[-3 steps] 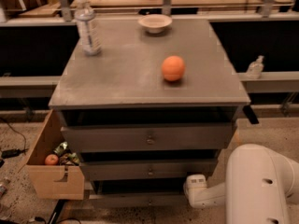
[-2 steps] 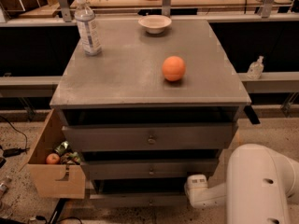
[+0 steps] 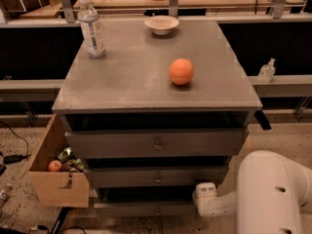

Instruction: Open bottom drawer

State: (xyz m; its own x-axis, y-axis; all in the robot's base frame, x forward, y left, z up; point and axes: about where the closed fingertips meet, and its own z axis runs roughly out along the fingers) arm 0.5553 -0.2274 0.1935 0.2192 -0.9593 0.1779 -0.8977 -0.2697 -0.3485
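Camera view of a grey cabinet (image 3: 126, 82) with three drawers, seen from above and in front.

**Progress.** The bottom drawer (image 3: 141, 209) shows only as a narrow grey strip at 6 o'clock in the view, below the middle drawer (image 3: 122, 177) and top drawer (image 3: 112, 144). Its front appears to sit in step with the two above it, though a dark opening shows above it. It is still judged closed, or at most barely started, although the steep angle leaves this uncertain. Its knob (image 3: 157, 211) is a small dot at the centre of the strip, and nothing is seen holding it. By this reading the approach is largely made, while the grasp and the whole outward pull remain to be done.

**End effector.** The white arm (image 3: 273, 194) enters from 4 o'clock. The gripper (image 3: 201, 199) at its tip is low down, just beside the right end of the bottom drawer front. Whether the gripper is open or closed cannot be told, nor whether it touches the drawer front.

**Relation.** From the gripper, the knob lies at about 9 o'clock and slightly lower, near but clearly apart. The gripper would probably have to move left along the front to reach it.

**Other items.** An orange (image 3: 181, 71), a bottle (image 3: 91, 28) and a bowl (image 3: 161, 24) stand on the cabinet top. A cardboard box (image 3: 58, 189) stands at 9 o'clock of the drawers, well apart from the gripper.
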